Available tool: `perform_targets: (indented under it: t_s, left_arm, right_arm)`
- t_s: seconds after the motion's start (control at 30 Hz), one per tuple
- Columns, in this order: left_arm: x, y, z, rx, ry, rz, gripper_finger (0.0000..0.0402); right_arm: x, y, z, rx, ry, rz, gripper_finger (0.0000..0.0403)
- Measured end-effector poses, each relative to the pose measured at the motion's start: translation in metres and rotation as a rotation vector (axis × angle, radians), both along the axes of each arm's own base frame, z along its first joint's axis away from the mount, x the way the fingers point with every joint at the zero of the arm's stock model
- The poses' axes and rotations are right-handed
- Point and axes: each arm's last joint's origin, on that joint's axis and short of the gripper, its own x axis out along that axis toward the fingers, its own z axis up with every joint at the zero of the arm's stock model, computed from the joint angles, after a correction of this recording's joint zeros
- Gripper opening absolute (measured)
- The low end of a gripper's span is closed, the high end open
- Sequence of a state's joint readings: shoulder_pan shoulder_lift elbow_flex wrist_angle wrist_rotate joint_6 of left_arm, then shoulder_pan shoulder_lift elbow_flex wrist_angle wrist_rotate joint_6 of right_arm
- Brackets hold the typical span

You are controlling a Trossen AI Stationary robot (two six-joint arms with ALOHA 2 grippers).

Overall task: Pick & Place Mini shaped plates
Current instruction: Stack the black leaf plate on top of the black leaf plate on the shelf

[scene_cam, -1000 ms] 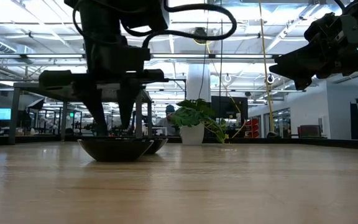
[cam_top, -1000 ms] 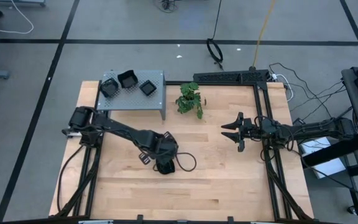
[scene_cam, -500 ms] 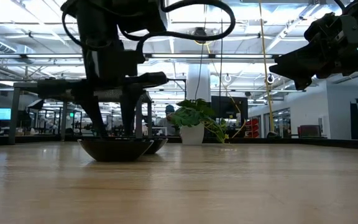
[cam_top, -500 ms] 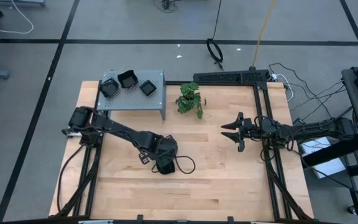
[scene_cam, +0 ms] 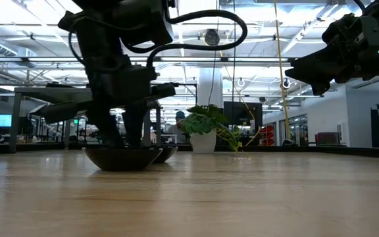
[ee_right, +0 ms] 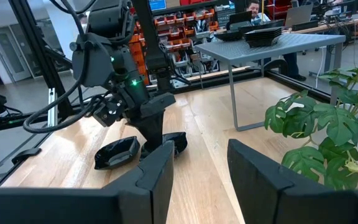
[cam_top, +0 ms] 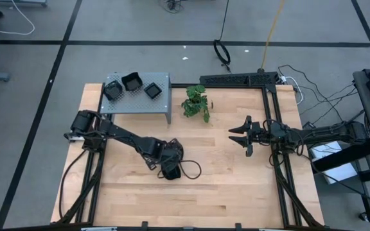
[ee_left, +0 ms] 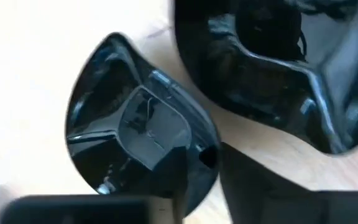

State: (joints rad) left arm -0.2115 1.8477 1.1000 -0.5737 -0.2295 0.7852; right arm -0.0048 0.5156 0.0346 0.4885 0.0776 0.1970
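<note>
1. Done so far, as I read it: three mini shaped plates (cam_top: 132, 82) sit on the grey perforated shelf (cam_top: 166, 96), upper left of the high view.
2. Left to do: two plates (ee_right: 118, 152) lie on the counter (cam_top: 236, 186) at lower centre, close together.
3. My left gripper (cam_top: 170, 170) is down on that pair; one finger is inside the teardrop plate (ee_left: 132, 146), but whether the grip is made I cannot tell.
4. My right gripper (cam_top: 239, 135) waits at right centre, fingers apart, empty.
5. No readable brand, label or writing anywhere.
</note>
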Motion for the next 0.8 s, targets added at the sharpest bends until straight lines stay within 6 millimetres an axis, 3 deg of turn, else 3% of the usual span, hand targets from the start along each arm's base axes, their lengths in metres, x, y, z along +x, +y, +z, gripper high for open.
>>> perform_targets:
  t_s: [0.17,0.37,0.6,0.8]
  left_arm:
    - [0.000,0.000,0.000,-0.020,-0.022,0.086,0.0010]
    - [-0.001,-0.003,0.008,-0.036,-0.073,0.202,0.0006]
    - [-0.010,0.001,0.055,-0.120,-0.267,0.391,0.0005]
    - [-0.032,0.009,0.106,-0.178,-0.505,0.640,0.0009]
  right_arm:
    - [0.000,0.000,0.000,0.000,0.000,0.000,0.0141]
    - [0.000,0.000,0.000,0.000,0.000,0.000,0.0141]
    - [0.000,0.000,0.000,0.000,-0.001,0.000,0.0141]
    - [0.000,0.000,0.000,0.000,0.003,0.000,0.0141]
